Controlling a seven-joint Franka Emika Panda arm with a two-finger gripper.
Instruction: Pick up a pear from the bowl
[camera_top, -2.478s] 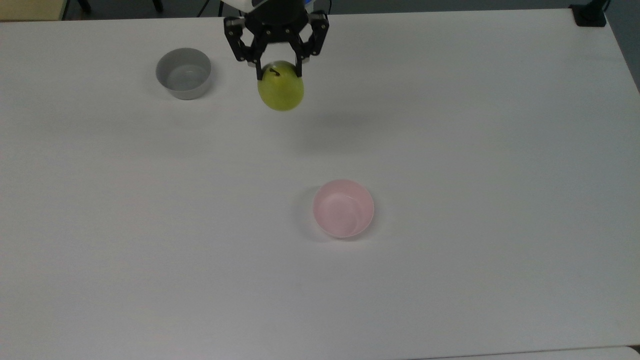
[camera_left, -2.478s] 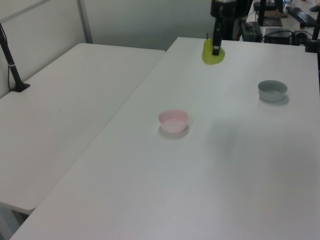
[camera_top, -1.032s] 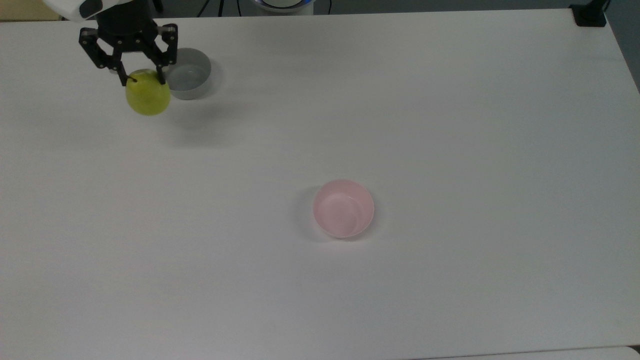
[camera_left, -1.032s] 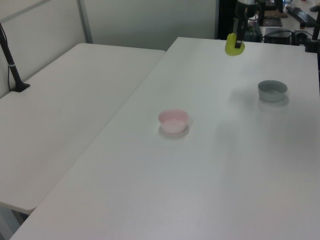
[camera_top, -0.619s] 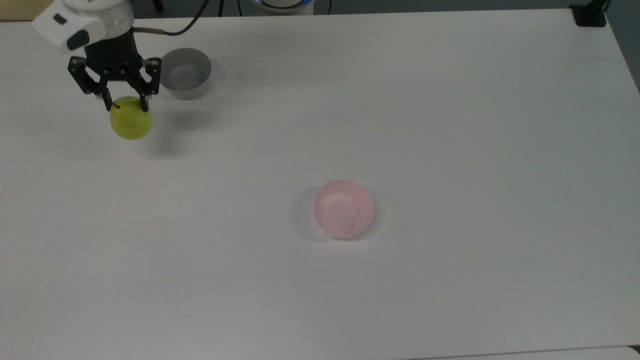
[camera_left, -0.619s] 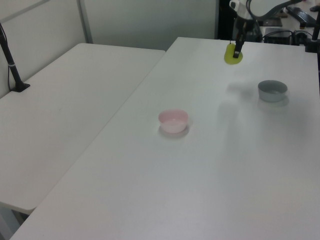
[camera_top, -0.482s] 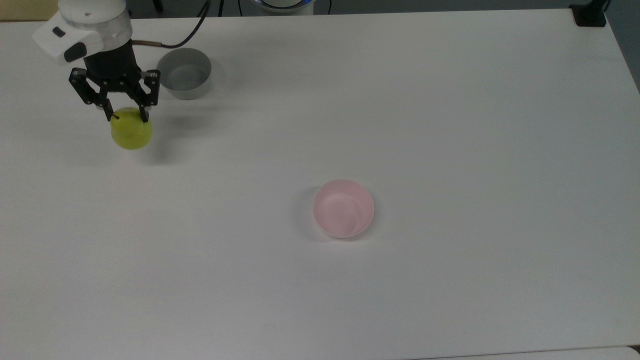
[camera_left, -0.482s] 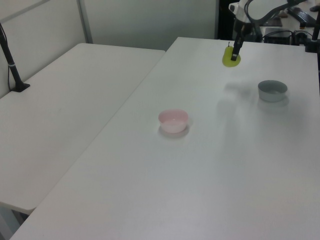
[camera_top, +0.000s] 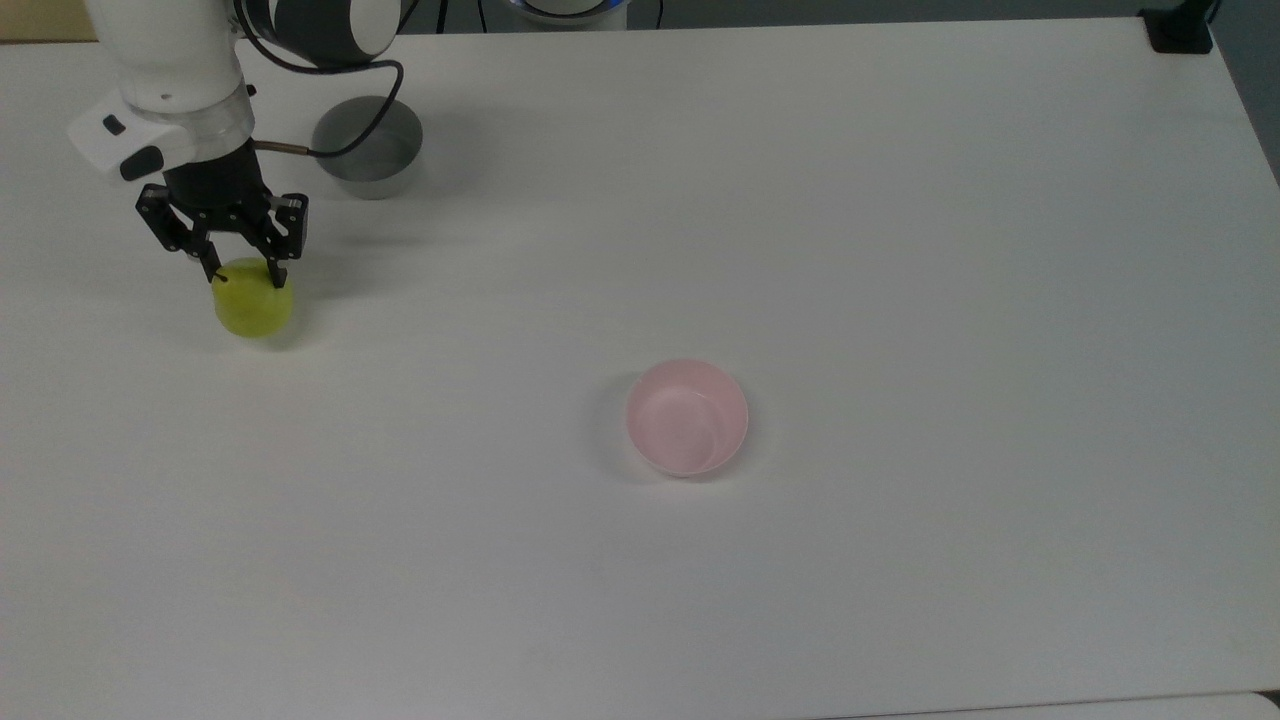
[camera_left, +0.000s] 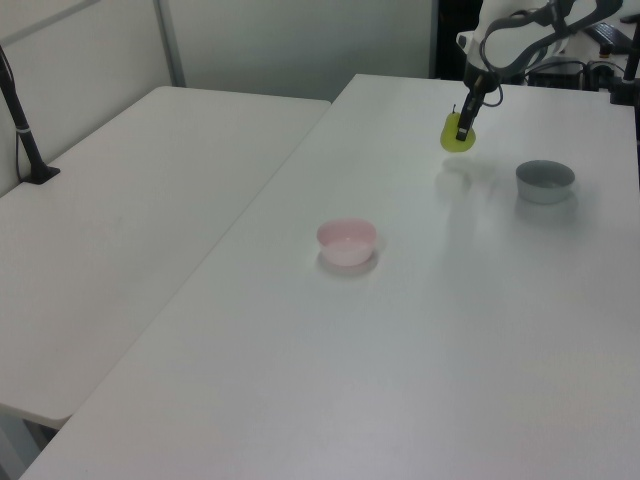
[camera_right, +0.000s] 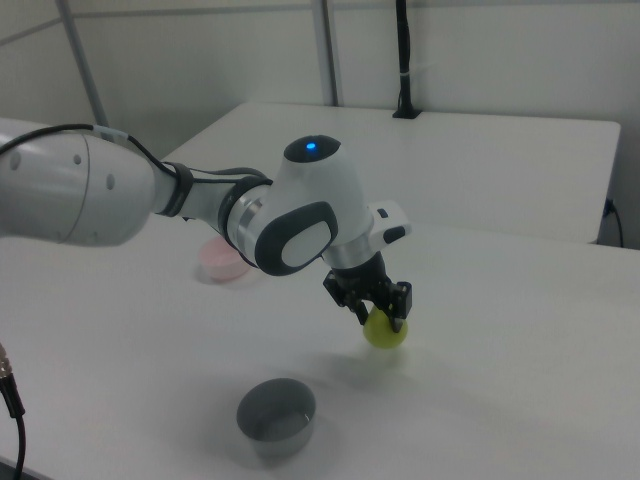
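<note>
Seemingly upright, the pear (camera_top: 254, 310) points stem-up between jaws.

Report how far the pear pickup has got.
Done: the pear is out of the pink bowl, which sits empty mid-table. In hand: the claw is shut on the pear's top, low over the table near the grey bowl; whether the pear touches the table cannot be told. Left: nothing of the pickup itself.
</note>
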